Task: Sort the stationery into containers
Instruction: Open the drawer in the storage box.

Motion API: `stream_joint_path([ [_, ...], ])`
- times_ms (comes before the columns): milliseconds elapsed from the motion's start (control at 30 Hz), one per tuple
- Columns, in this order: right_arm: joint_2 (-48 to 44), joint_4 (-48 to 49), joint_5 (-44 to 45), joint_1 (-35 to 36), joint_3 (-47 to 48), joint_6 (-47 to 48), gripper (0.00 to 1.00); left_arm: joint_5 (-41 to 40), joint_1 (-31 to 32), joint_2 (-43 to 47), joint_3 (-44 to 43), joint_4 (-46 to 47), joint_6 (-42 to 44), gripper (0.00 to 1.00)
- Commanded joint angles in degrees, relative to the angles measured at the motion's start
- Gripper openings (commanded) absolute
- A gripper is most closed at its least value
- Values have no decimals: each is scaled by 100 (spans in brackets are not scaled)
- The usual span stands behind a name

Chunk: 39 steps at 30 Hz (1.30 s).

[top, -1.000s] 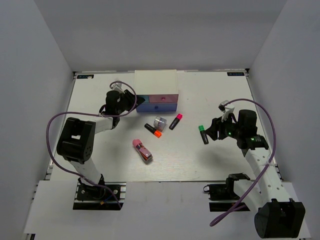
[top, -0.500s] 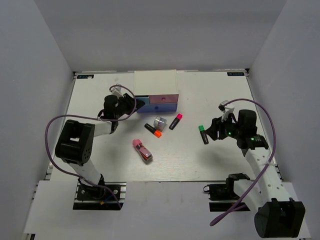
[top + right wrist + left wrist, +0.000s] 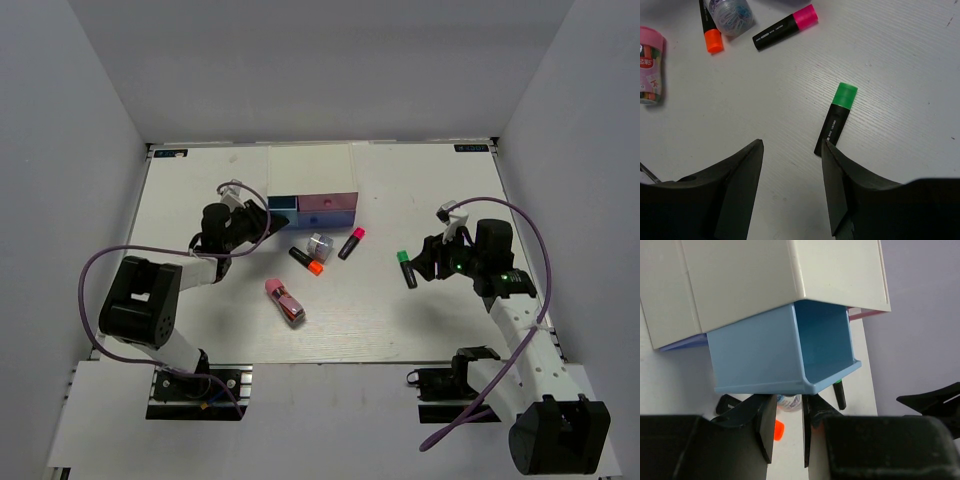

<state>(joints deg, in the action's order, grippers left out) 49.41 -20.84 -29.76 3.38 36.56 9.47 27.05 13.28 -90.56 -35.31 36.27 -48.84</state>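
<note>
The white mini cabinet [image 3: 310,168] stands at the table's back middle. My left gripper [image 3: 262,212] is shut on the front lip of its small blue drawer [image 3: 283,202], which sticks out open and empty in the left wrist view [image 3: 790,350], the gripper [image 3: 788,399] just under the lip. The pink drawer [image 3: 331,200] and the wide blue-purple drawer [image 3: 320,217] are closed. The orange-capped marker [image 3: 306,261], clear tub of small coiled things, pink-capped marker [image 3: 351,243] and pink-lidded jar of crayons lie in front. My right gripper [image 3: 792,145] is open, well above the table near the green-capped marker [image 3: 836,119].
Grey walls enclose the white table [image 3: 200,310] on three sides. The arm bases and cables sit at the near edge. The right wrist view also shows the orange-capped marker [image 3: 708,25], the clear tub and the pink-capped marker [image 3: 786,27].
My left gripper has drawn back from the cabinet toward the near side, and the blue drawer has slid out with it. The right arm has not moved.
</note>
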Motion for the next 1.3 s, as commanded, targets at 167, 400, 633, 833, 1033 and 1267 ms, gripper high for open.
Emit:
stream_joint_path([
  [167,78,177,-135,-4,18,63,56,714,96,338,464,-753,375,5],
  [400,385,247,-1196,40,395,562,53,767,96,215,411,-806,375,5],
  [633,1799,537,-1586,373,1889,1758,17,715,96,100,191,-859,375,6],
  [833,2740,458,-1480,1136,3416,3101,44,714,96,48,138,-806,322,6],
  [1033,3294,484,-1112,1893,3771,3632,60,714,96,48,138,-806,322,6],
  [1267,3760,1012,-278,2606,4025,3508,62,714,96,-5,138,-806,270,6],
])
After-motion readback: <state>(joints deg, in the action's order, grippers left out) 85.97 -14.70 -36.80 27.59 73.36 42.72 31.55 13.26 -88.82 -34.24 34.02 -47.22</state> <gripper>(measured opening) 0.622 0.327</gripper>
